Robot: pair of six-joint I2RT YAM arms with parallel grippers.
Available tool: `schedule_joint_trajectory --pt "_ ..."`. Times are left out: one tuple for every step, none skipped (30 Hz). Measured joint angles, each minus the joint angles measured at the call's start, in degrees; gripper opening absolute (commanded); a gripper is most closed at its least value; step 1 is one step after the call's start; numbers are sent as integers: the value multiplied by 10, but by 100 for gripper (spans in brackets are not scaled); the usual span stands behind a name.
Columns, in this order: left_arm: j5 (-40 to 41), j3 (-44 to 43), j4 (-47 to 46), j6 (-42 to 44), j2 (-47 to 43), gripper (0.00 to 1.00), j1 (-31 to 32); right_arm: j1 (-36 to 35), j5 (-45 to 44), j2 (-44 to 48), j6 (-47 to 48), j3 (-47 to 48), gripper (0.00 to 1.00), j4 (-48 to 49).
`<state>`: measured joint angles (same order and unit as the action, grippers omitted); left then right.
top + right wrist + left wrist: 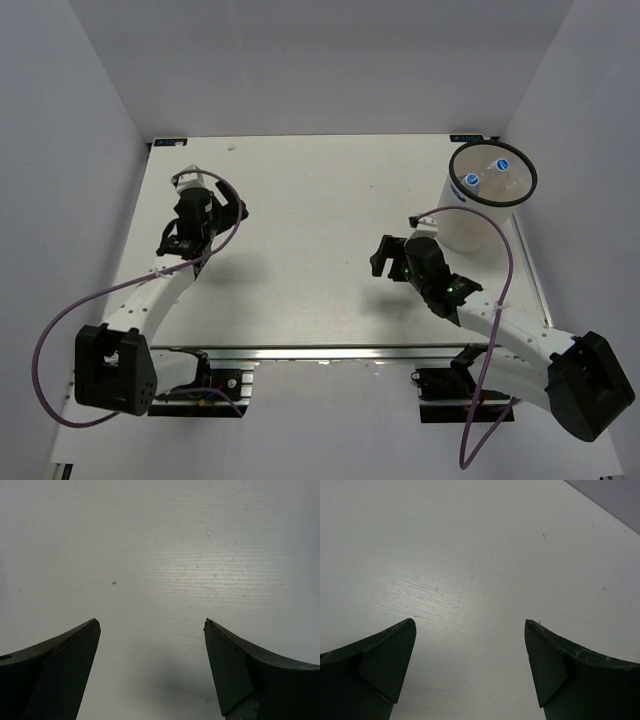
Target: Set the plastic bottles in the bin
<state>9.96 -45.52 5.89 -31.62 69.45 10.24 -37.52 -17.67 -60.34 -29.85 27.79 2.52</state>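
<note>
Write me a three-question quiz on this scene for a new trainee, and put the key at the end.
1. True or false: the left gripper has its jaws shut on a bottle.
2. Where does the bin stand? A) at the far right corner of the table; B) at the near left corner; C) between the two arm bases.
3. Fill in: the bottle caps seen inside the bin are ___ in colour.
Key: 1 false, the jaws stand open over bare table; 2 A; 3 blue.
</note>
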Motion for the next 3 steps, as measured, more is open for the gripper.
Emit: schedule_joint_trajectory --pt "-1 1 -4 0 -5 98 0 0 -5 5 -3 0 89 14" --pt "-1 1 -7 0 -9 98 0 0 -8 14 -5 0 89 22" --pt "-1 2 -11 0 -13 98 0 0 -12 21 -8 0 89 32"
